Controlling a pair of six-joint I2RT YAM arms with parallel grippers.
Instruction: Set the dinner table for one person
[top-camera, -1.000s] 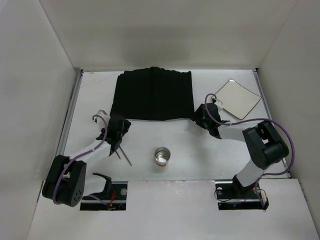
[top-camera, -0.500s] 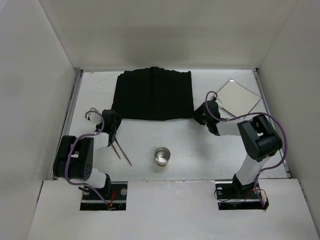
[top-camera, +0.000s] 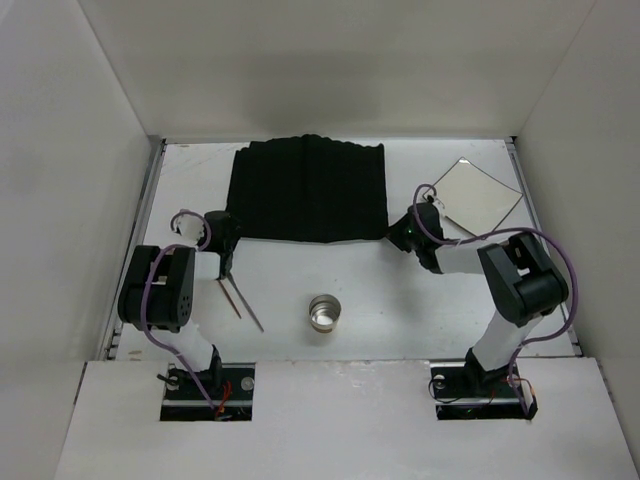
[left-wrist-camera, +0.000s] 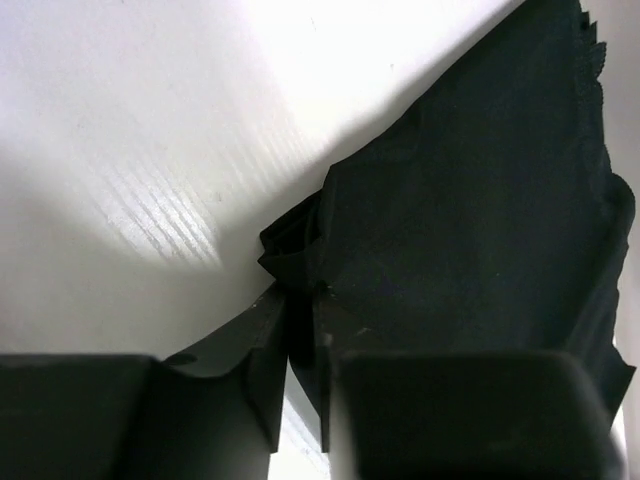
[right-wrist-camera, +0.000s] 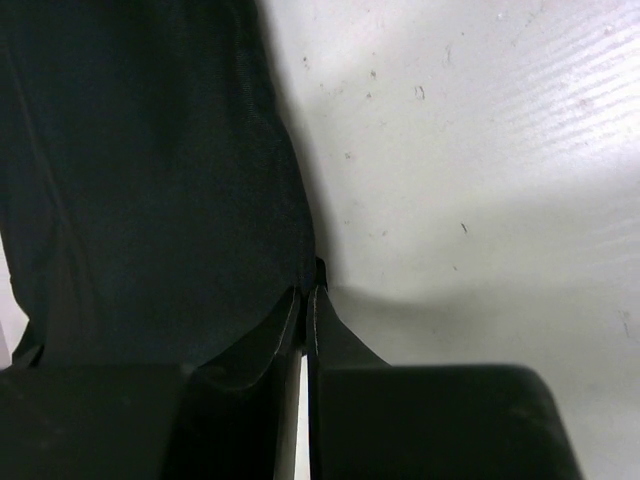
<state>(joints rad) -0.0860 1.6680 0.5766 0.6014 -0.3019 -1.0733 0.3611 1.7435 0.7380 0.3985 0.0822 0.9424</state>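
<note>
Left gripper (top-camera: 226, 240): at the near-left corner of the black cloth mat (top-camera: 305, 190); jaws pressed together and clamped on that corner, the fabric bunched into a small fold at the fingertips in the left wrist view (left-wrist-camera: 303, 300); arm folded back toward the left side of the table. Right gripper (top-camera: 398, 236): at the near-right corner of the same mat; jaws closed, pinching the cloth's edge where it meets the white surface, as the right wrist view shows (right-wrist-camera: 308, 290); arm bent, elbow out toward the right wall. Dinner table (top-camera: 350, 275): large flat white surface walled in white on three sides; both arm bases at its near edge; bare white seen beside the cloth in both wrist views (left-wrist-camera: 150, 120) (right-wrist-camera: 480, 150). Black cloth mat: pleated, lying flat at the far middle of the table, between the two grippers; dark fabric fills much of each wrist view (left-wrist-camera: 470, 200) (right-wrist-camera: 140, 180). Square plate (top-camera: 475, 197): pale, set cornerwise at the far right of the table, just beyond the right gripper, apart from the mat. Metal cup (top-camera: 324, 312): upright, near middle of the table, well apart from the mat. Two thin sticks (top-camera: 245, 305): lying on the table left of the cup, near the left arm.
</note>
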